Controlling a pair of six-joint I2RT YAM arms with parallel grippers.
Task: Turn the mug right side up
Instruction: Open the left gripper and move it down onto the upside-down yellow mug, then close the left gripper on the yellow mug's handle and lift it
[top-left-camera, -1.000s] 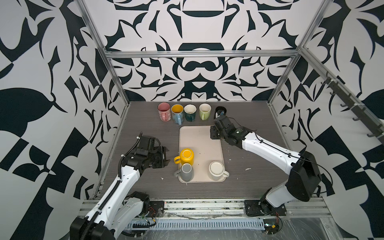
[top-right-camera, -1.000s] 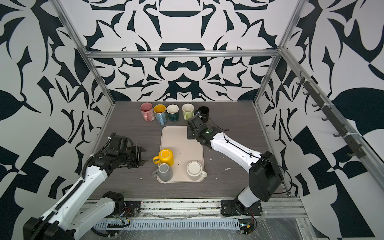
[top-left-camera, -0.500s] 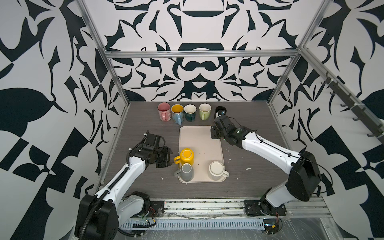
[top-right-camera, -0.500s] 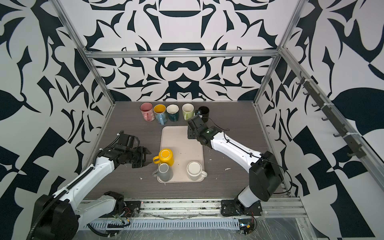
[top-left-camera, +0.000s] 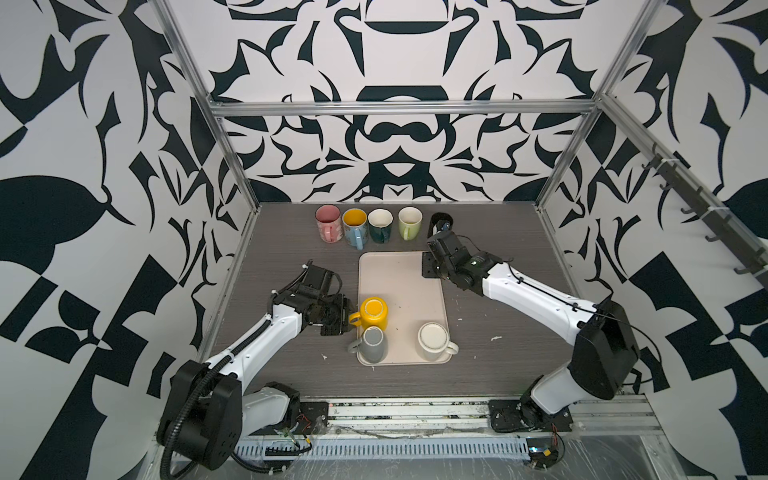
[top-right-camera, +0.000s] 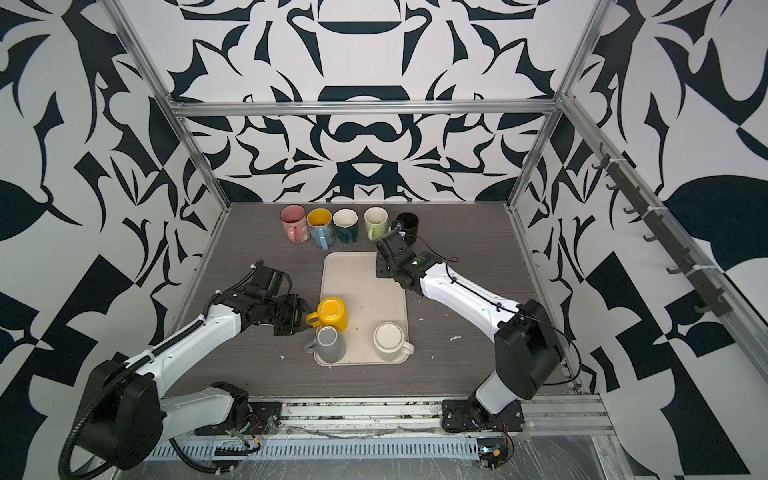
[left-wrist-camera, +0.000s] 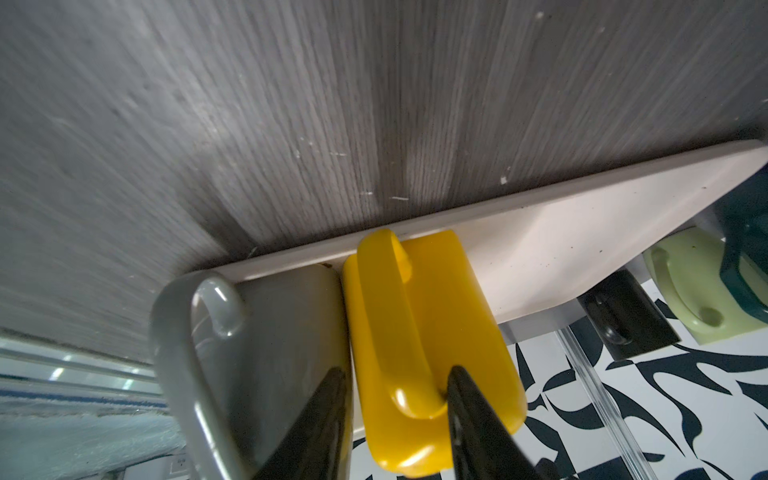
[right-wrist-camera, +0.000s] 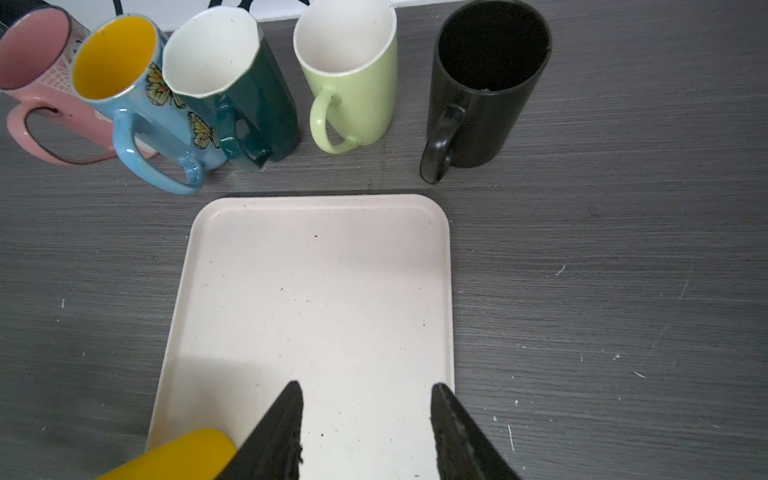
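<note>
Since a second ago the left gripper (left-wrist-camera: 397, 370) has swung in to the yellow mug (top-left-camera: 374, 311), and its jaws have narrowed.

Its fingers now stand apart on either side of the mug's handle (left-wrist-camera: 382, 316), one slipped between the yellow mug and the grey mug (top-left-camera: 372, 343) beside it, the other touching the handle's root; I cannot tell whether they pinch it. The yellow mug sits upside down at the left edge of the tray (top-left-camera: 399, 274). I see the left arm stretched low over the table, wrist tilted downward. The right gripper (right-wrist-camera: 365, 390) hangs with its jaws apart and nothing between them over the tray's far end, its arm reaching forward from the front right.
</note>
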